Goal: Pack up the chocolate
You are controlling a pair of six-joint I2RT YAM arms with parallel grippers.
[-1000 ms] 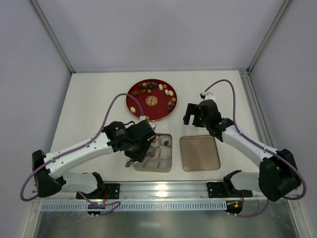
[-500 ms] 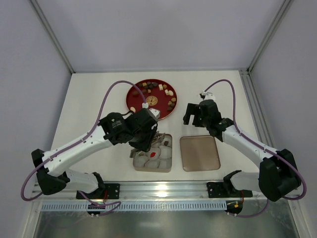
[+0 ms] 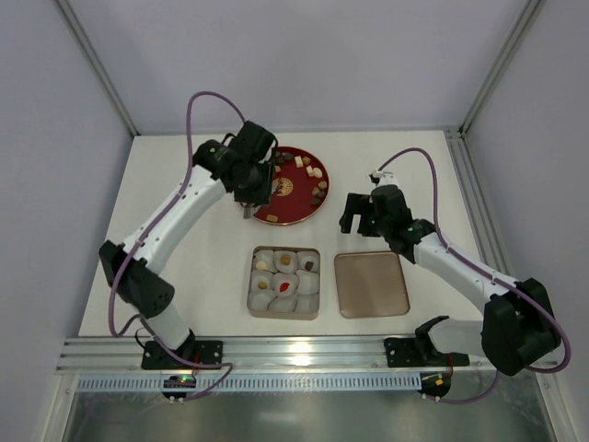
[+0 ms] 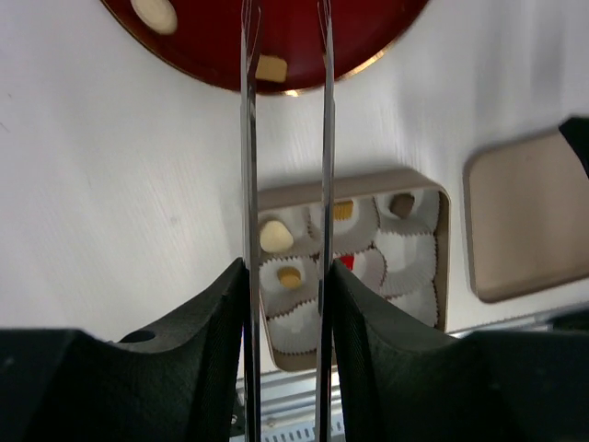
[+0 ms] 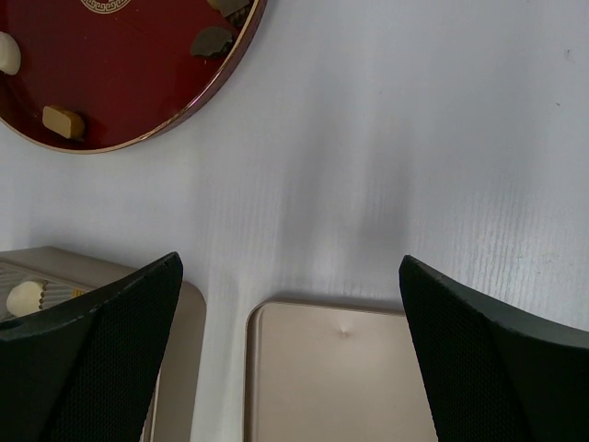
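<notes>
The chocolate (image 3: 316, 171) lies mostly as small loose pieces on the red plate (image 3: 276, 219) at the far centre of the bench (image 3: 350, 157). Several pieces, among them a red one, sit in the pale paper cups (image 3: 301, 301) of the tan box (image 3: 253, 309), which stands nearer the arm bases. A flat tan tray (image 3: 371, 284) lies just beside the box on its right. The left gripper (image 4: 283, 14) hangs over the near left edge of the plate. Its thin jaws are parted by a narrow gap and grasp nothing. The right gripper (image 5: 290, 267) is above bare bench between the plate and the flat tray, with its jaws released wide and empty.
</notes>
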